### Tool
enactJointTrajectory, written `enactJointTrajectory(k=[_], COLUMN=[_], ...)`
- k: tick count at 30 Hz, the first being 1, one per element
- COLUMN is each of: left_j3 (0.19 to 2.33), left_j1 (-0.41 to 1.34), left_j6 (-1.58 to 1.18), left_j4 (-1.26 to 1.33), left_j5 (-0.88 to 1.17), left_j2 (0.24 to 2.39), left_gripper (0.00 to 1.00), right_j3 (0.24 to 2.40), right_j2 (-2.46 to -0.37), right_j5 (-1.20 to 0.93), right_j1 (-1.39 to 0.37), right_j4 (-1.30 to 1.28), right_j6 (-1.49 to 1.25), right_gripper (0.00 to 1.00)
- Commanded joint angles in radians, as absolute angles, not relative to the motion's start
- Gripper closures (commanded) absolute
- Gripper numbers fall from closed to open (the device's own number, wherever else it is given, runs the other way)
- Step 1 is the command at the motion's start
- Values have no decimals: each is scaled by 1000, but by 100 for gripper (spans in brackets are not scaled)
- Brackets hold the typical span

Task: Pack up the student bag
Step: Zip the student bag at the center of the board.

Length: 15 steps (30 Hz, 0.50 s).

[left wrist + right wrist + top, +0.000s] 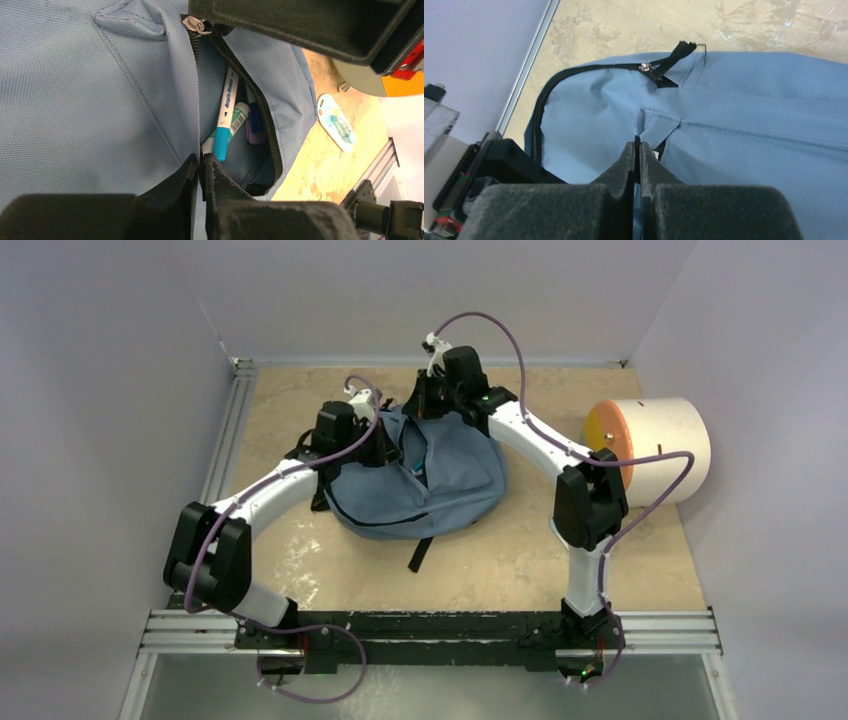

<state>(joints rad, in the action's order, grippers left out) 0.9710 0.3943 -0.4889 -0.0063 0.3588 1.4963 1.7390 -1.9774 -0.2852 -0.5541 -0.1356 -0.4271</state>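
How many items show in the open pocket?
3 in the student bag: blue-capped marker central, green-white tube beside it, purple-blue item rightmost; others may be hidden.

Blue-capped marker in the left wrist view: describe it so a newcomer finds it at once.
Find the grey-blue backpack filling the view, then its unzipped pocket. Of the items inside, the marker is the long white barrel with blue lettering and a bright blue cap, beside a green-labelled tube.
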Motion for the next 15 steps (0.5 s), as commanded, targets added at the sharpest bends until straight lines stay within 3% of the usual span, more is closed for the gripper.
enactJointTrajectory(k=[1, 4, 7, 15], left_j3=[997, 998, 987, 980], left_j1=[379, 370, 351, 218], left_j6=[-522, -562, -608, -813], left_j4=[34, 58, 85, 119], left_j5=[444, 489, 520, 499], left_j2=[1460, 1426, 1376, 1336], left_gripper=[88, 73, 64, 59], right_j3=[1682, 1662, 1650, 1603], right_j2=[-1895, -1893, -1891, -1866], right_j5=[-333, -333, -328, -330], right_j1=[-549, -549, -549, -548], right_j4=[-29, -24, -14, 39], right_j6=[-430, -430, -433, -460], right_gripper=[100, 100, 100, 100])
